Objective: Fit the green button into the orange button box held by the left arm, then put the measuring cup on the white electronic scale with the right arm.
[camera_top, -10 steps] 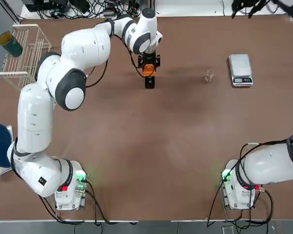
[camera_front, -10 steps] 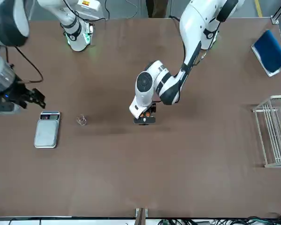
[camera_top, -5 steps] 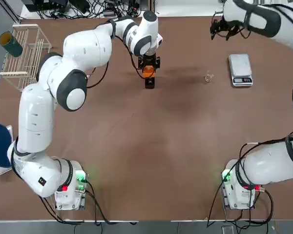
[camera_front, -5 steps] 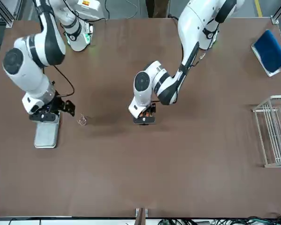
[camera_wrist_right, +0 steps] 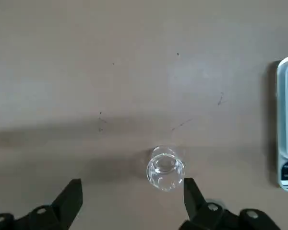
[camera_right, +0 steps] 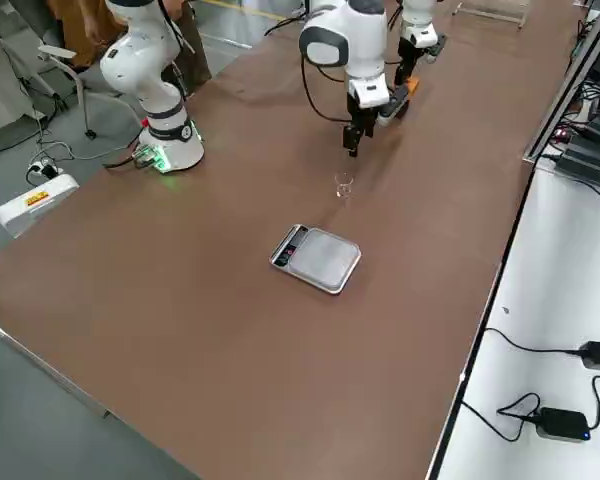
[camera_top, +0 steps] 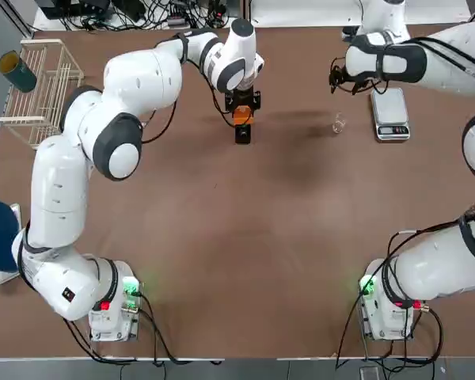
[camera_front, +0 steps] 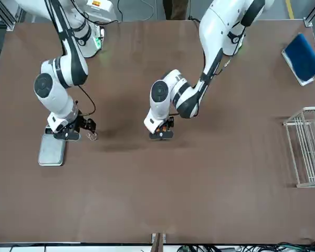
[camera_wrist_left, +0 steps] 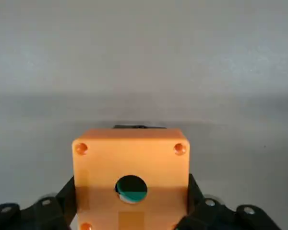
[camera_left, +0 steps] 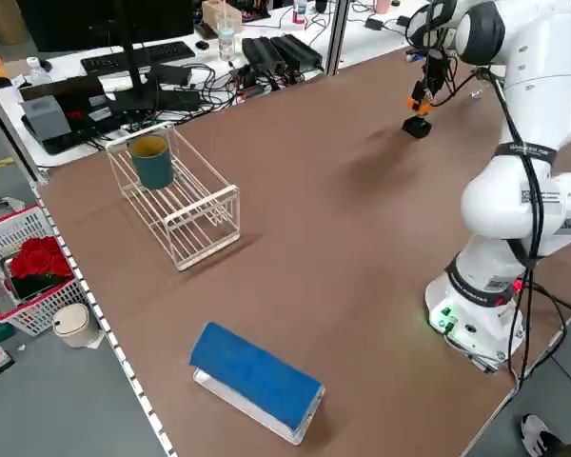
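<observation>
From my remote post I find the left pincer (camera_wrist_left: 130, 201) gripping the orange button box (camera_wrist_left: 105, 165), teal seemingly showing in its hole, at the top view's upper centre, while the open right pincer (camera_wrist_right: 133, 205) nears the measuring cup (camera_wrist_right: 165, 167), upper right, presumably to collect it.

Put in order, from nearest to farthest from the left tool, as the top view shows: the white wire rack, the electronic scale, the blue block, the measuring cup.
From the left tool:
1. Measuring cup, to its right.
2. Electronic scale, farther right, beyond the cup.
3. White wire rack, on the left side.
4. Blue block, at the left, nearer the robot's base.
</observation>
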Controlling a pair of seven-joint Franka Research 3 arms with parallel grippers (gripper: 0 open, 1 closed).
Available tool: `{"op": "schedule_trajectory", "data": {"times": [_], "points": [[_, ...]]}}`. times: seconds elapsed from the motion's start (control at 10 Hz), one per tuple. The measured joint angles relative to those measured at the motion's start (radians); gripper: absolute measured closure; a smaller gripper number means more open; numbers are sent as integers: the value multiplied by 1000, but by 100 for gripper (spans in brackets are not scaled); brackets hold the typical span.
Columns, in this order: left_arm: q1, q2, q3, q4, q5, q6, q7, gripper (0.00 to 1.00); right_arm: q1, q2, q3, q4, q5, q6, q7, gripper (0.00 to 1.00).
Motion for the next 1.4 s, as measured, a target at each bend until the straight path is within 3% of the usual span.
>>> {"op": "schedule_trajectory", "data": {"times": [0.2, 0.5, 0.8, 1.4], "points": [[0, 7, 0, 0, 0, 4, 0, 14, 0, 42, 0, -49, 0, 101, 8, 10], [-1, 14, 0, 0, 0, 12, 0, 14, 0, 88, 0, -60, 0, 146, 16, 22], [-5, 14, 0, 0, 0, 19, -8, 14, 0, 106, 0, -68, 0, 160, 17, 39], [-2, 14, 1, 2, 0, 28, -12, 14, 0, 119, -1, -93, 0, 172, 20, 52]]}}
